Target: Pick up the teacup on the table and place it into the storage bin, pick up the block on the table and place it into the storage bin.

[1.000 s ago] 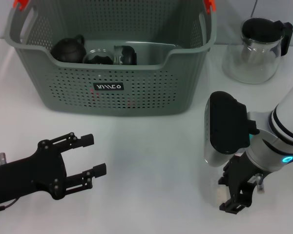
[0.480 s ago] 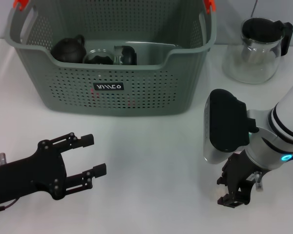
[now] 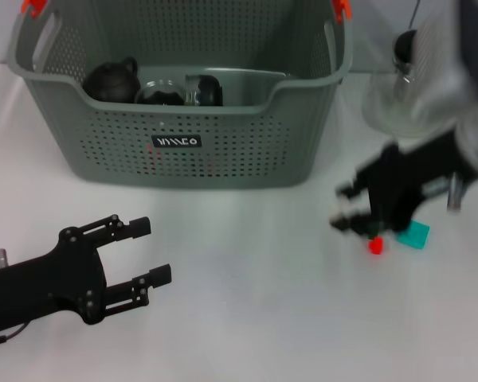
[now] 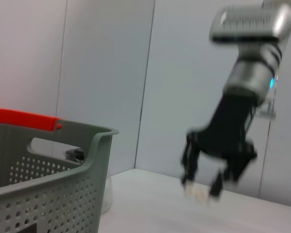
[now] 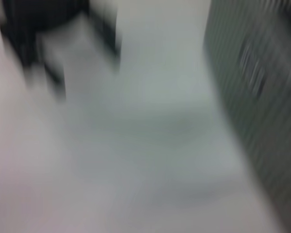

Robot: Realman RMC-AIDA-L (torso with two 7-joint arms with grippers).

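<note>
Lifted and blurred, right tool [image 3: 352,208] hides its grip; left tool [image 3: 147,253] gapes empty.

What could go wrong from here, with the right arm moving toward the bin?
1. The right gripper seems to carry a small pale piece; whether the hold is firm cannot be told, so it could drop short of the storage bin.
2. The glass teapot stands close behind the moving arm and could be knocked.
3. A teal block and a red piece lie below the gripper and might be swept.

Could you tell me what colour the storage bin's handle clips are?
Orange-red handle clips, clearest in the head view.
</note>
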